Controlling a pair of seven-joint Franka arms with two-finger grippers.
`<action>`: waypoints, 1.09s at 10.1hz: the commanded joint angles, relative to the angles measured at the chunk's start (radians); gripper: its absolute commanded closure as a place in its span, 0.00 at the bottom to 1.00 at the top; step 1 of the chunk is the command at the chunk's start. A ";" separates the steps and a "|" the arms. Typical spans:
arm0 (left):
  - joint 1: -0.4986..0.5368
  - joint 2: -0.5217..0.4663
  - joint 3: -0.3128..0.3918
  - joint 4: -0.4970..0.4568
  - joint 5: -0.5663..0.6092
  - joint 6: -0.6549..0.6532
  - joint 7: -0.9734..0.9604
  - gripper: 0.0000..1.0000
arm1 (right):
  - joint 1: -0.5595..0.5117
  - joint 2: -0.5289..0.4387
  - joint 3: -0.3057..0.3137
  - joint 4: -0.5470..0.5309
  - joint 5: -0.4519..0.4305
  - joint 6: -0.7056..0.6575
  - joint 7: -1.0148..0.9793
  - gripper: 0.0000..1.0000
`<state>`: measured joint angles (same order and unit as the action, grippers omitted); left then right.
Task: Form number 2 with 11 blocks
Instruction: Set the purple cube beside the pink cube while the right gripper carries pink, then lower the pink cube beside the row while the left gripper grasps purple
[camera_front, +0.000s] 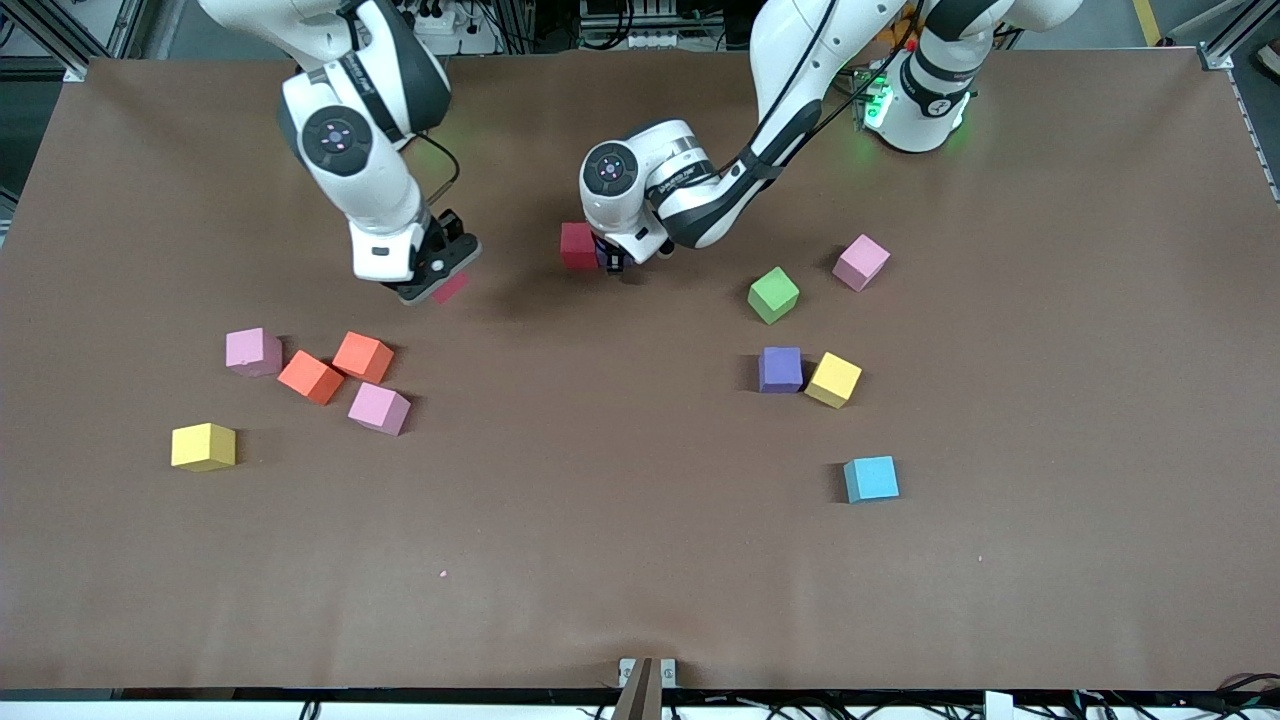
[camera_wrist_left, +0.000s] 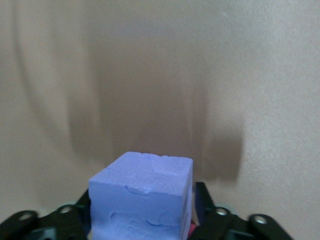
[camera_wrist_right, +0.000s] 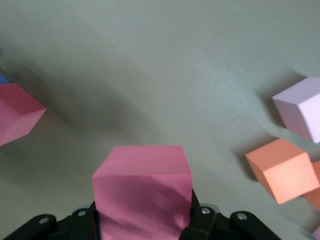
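Matte foam cubes are scattered on the brown table (camera_front: 640, 520), and only a red block (camera_front: 577, 245) and a purple block (camera_wrist_left: 142, 197) touching it are set in the middle, toward the robots' bases. The purple block is almost hidden in the front view but shown plainly in the left wrist view, between the fingers of the left gripper (camera_front: 612, 262); they are parted from it. A pink-red block (camera_wrist_right: 142, 192) is clamped in the right gripper (camera_front: 437, 280), held over the table.

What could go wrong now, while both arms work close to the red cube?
1. The left gripper has its jaws around the purple foam cube, right beside the red foam cube; pulling away carelessly could nudge either cube.
2. The right gripper holds a pink foam cube over the table near that spot; the two arms might collide if both move in together.
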<state>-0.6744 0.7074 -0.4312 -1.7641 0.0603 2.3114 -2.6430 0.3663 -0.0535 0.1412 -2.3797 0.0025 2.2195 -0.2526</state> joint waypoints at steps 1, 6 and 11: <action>0.002 -0.103 0.005 -0.020 0.000 -0.088 0.001 0.00 | 0.010 0.000 -0.003 -0.036 -0.004 0.048 -0.112 0.76; 0.137 -0.250 0.005 -0.008 -0.008 -0.227 0.225 0.00 | -0.018 -0.003 -0.005 -0.033 -0.004 0.048 -0.451 0.83; 0.354 -0.229 0.014 0.061 -0.001 -0.268 0.904 0.00 | 0.087 0.018 -0.003 -0.041 -0.004 0.078 -0.599 0.89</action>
<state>-0.3374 0.4638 -0.4118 -1.7319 0.0606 2.0671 -1.8736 0.4033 -0.0413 0.1364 -2.4059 0.0008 2.2722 -0.8376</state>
